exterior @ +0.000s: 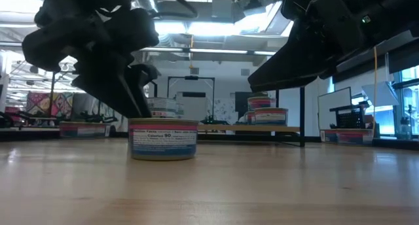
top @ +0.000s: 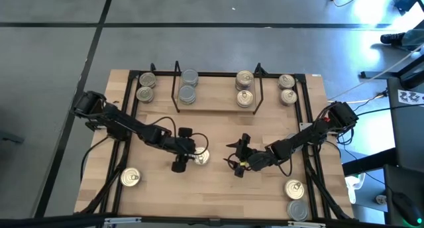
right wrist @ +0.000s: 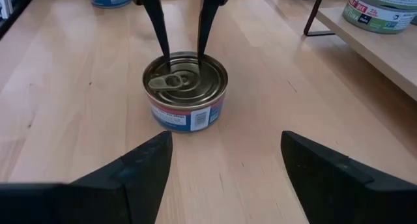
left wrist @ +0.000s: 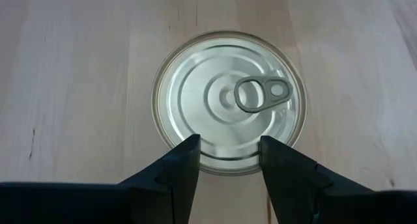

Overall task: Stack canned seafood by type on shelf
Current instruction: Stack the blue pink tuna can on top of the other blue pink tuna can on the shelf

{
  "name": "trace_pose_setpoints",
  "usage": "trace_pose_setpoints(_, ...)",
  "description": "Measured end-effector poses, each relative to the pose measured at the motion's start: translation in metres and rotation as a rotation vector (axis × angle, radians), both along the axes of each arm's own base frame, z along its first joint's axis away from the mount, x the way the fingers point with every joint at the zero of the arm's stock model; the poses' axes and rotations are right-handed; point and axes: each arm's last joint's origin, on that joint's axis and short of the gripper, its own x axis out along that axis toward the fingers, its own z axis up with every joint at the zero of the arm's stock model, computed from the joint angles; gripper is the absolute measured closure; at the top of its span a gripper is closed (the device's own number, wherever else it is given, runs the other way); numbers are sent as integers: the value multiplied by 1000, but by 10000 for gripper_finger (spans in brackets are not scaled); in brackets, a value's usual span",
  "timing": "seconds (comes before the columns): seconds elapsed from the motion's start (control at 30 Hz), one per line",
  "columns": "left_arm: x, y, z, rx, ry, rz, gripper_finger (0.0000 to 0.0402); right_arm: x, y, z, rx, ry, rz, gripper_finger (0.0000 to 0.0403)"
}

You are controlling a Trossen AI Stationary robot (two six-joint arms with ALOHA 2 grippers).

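Left wrist view shows pull-ring lid of tin [left wrist: 229, 101] close up; low view gives label instead, pink-blue bands, text too blurry to read. Tin sits mid-table [top: 218, 188], well short of shelf [top: 215, 102]. My left gripper [top: 190, 154] reaches down over tin, fingers [left wrist: 179, 168] spread narrow, tips at lid, not clamped. My right gripper [top: 240, 158] hovers just beside, partly open, empty.

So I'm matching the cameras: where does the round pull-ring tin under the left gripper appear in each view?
High: pull-ring tin, table centre.
Low: left of centre.
Left wrist: centre.
Right wrist: centre.
Shared landmark: left gripper poised over the tin, fingers open.
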Motion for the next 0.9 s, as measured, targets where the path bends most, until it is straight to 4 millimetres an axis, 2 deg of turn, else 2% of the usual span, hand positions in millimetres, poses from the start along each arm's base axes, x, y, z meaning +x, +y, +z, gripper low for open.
trace_pose_setpoints(0.17, -5, 0, -8, -2, -34, -8, 243, 1, 0, 1, -16, -9, 14, 119)
trace_pose_setpoints(0.43, -15, 3, -21, -31, -96, 4, 243, 5, 4, 10, -123, -73, 147, 119)
trace_pose_setpoints(0.9, -17, 1, -24, -24, -107, -1, 243, 13, 10, 24, -334, -84, 291, 119)
